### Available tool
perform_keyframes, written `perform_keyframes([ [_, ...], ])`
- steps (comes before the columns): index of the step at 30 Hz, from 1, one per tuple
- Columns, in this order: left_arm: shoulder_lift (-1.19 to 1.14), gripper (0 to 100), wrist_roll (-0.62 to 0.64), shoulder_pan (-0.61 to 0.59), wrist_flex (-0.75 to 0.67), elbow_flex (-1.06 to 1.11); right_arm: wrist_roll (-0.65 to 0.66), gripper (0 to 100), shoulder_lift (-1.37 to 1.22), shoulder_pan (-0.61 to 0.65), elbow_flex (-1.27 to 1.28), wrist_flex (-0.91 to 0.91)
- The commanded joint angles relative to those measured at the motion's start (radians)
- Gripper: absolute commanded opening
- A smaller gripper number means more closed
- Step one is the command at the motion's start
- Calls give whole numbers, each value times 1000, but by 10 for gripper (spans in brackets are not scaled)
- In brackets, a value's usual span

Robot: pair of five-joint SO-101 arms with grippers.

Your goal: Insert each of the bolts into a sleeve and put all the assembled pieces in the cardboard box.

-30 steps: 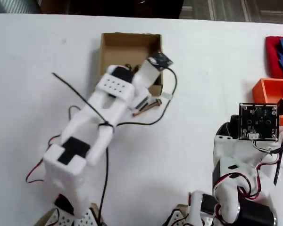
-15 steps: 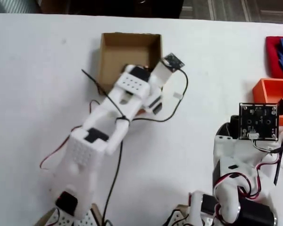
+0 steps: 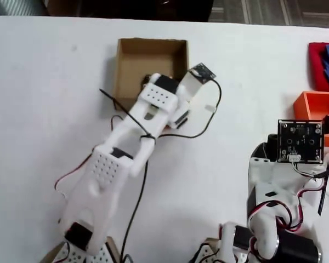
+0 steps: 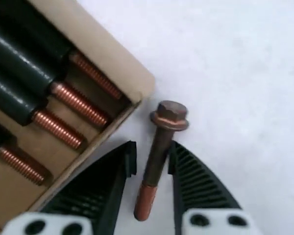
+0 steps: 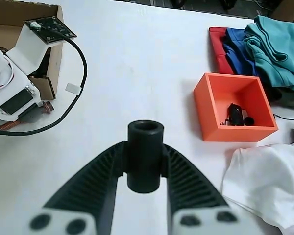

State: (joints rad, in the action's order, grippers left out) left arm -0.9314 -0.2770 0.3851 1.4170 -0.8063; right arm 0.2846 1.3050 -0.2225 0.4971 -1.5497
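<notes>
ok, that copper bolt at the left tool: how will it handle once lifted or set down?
The bolt looks like solid metal, so it is probably stiff and heavy for its size. The left tool is open around its round, smooth shank, so it may slip or pivot once gripped. Set down, it would likely roll in an arc around its flanged head.

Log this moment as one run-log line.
left end effector: open around bolt beside cardboard box | right end effector: shut on sleeve | cardboard box: assembled pieces inside
</notes>
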Motion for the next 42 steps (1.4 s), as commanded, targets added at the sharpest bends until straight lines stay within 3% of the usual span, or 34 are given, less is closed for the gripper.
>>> perform_keyframes([
  [1,-2,37,2,9,31,-61,3,21,2,-1,-3,28],
  [9,-12,35,2,9,21,-61,2,21,2,-1,-3,28],
  [16,-15,140,6,11,-20,-59,0,21,2,-1,-3,28],
  [26,-17,138,8,35,-69,-50,0,21,2,-1,-3,28],
  [28,-17,125,8,35,-71,-50,0,21,2,-1,-3,28],
  [31,-17,25,8,35,-69,-50,-2,21,2,-1,-3,28],
  [42,17,24,6,69,78,-99,-2,21,8,-5,-3,28],
])
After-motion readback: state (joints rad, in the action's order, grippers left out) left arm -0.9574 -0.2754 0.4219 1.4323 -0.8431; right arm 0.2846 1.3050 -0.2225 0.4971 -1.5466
